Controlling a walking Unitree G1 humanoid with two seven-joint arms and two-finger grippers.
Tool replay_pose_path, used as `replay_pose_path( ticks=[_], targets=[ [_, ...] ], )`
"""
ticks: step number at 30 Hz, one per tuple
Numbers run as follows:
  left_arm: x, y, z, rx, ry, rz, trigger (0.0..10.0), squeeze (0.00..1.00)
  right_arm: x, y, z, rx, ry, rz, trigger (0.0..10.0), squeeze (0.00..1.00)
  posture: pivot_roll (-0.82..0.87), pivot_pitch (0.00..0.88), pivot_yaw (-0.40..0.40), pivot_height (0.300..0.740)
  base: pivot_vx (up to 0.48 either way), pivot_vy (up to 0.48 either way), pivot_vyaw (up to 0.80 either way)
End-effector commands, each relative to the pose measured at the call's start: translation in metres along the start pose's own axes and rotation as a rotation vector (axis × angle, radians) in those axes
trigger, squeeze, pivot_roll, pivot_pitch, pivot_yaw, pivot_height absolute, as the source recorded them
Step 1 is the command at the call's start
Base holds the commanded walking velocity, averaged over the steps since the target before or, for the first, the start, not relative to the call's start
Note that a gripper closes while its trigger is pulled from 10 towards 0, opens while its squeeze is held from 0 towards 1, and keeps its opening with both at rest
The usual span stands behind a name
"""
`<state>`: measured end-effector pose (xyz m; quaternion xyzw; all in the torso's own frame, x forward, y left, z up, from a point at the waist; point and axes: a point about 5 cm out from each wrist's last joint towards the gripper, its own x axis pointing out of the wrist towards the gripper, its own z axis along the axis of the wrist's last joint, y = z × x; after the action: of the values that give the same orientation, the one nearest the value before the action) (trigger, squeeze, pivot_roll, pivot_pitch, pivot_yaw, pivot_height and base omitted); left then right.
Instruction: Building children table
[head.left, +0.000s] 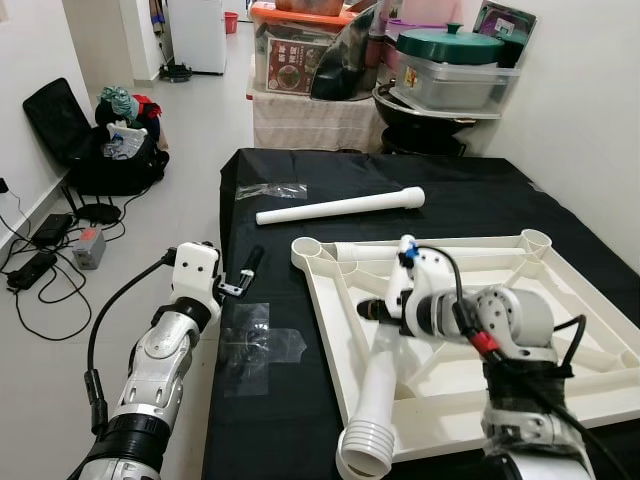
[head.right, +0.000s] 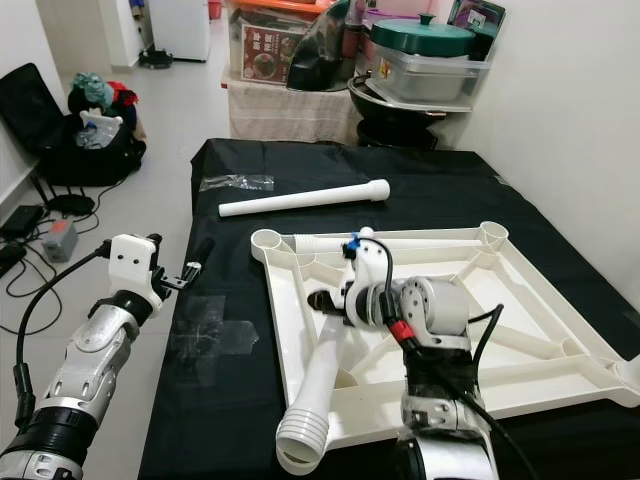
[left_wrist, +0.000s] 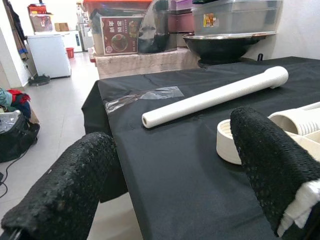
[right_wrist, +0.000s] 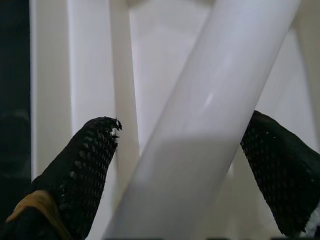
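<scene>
An upturned white plastic tabletop (head.left: 327, 330) lies on the black-covered table. One white leg (head.left: 340, 207) rests loose on the cloth behind it. A second leg (head.left: 380, 385) slants across the tabletop's ribs, its ribbed end hanging over the front rim. My right gripper (head.left: 378, 312) is open around this leg; in the right wrist view the fingers (right_wrist: 90, 165) sit on either side of the leg (right_wrist: 200, 125). My left gripper (head.left: 243, 275) hovers open at the table's left edge. From its wrist view the loose leg (left_wrist: 215, 95) and a corner socket (left_wrist: 230, 142) lie ahead.
Clear plastic wrap (head.left: 270, 190) and a shiny patch (head.left: 255, 345) lie on the cloth. A black bag (head.left: 115, 150) and cables sit on the floor to the left. Boxes and pots (head.left: 440, 70) are stacked behind the table. A white wall runs along the right.
</scene>
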<state>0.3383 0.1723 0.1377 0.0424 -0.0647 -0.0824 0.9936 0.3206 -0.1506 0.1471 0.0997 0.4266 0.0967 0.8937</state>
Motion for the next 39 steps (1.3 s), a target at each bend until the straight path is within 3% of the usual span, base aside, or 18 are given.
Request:
replay_pose_path(
  ticks=[1, 3, 4, 5, 12, 19, 30, 31, 33, 36, 39],
  targets=[
    [-0.001, -0.002, -0.003, 0.008, 0.012, -0.002, 10.0, 0.0, 0.004, -0.002, -0.008, 0.01, 0.041, 0.003, 9.1, 0.0, 0.0, 0.0, -0.151, 0.74, 0.0, 0.0, 0.0],
    [-0.001, -0.002, -0.003, 0.008, 0.012, 0.001, 10.0, 0.0, 0.005, -0.002, -0.01, 0.016, 0.049, 0.006, 9.1, 0.0, 0.0, 0.0, -0.151, 0.74, 0.0, 0.0, 0.0],
    [-0.002, -0.001, -0.004, 0.01, 0.014, 0.005, 10.0, 0.0, 0.007, -0.002, -0.013, 0.02, 0.061, 0.011, 3.0, 0.0, 0.01, 0.0, -0.157, 0.74, 0.0, 0.0, 0.0],
    [-0.003, 0.001, -0.004, 0.013, 0.017, 0.012, 10.0, 0.0, 0.009, -0.001, -0.02, 0.023, 0.078, 0.021, 0.0, 0.0, 0.01, 0.0, -0.162, 0.74, 0.0, 0.0, 0.0],
    [-0.006, 0.004, -0.006, 0.018, 0.025, 0.028, 10.0, 0.0, 0.017, 0.0, -0.027, 0.075, 0.072, 0.053, 0.0, 0.0, 0.03, 0.0, -0.173, 0.74, 0.0, 0.0, 0.0],
    [-0.008, 0.006, -0.009, 0.03, 0.039, 0.035, 10.0, 0.0, 0.013, 0.014, -0.002, 0.206, -0.082, 0.184, 0.0, 0.0, 0.04, 0.0, -0.164, 0.74, 0.0, 0.0, 0.0],
    [-0.008, 0.008, -0.01, 0.041, 0.049, 0.041, 10.0, 0.0, 0.007, 0.008, 0.007, 0.235, -0.156, 0.204, 0.0, 0.0, 0.04, 0.0, -0.154, 0.74, 0.0, 0.0, 0.0],
    [-0.007, 0.009, -0.01, 0.046, 0.051, 0.042, 10.0, 0.0, -0.004, 0.006, 0.03, 0.241, -0.284, 0.203, 0.0, 0.0, 0.04, 0.0, -0.143, 0.74, 0.0, 0.0, 0.0],
    [-0.007, 0.009, -0.009, 0.047, 0.051, 0.042, 10.0, 0.0, -0.009, 0.006, 0.038, 0.243, -0.33, 0.206, 0.0, 0.0, 0.04, 0.0, -0.143, 0.74, 0.0, 0.0, 0.0],
    [-0.005, 0.005, -0.006, 0.026, 0.04, 0.013, 10.0, 0.0, -0.05, 0.008, 0.087, 0.219, -0.627, 0.238, 0.0, 0.0, 0.04, 0.0, -0.138, 0.74, 0.0, 0.0, 0.0],
    [-0.005, 0.003, -0.005, 0.015, 0.034, -0.002, 10.0, 0.0, -0.061, 0.01, 0.098, 0.212, -0.701, 0.25, 0.0, 0.0, 0.04, 0.0, -0.138, 0.74, 0.0, 0.0, 0.0]
  ],
)
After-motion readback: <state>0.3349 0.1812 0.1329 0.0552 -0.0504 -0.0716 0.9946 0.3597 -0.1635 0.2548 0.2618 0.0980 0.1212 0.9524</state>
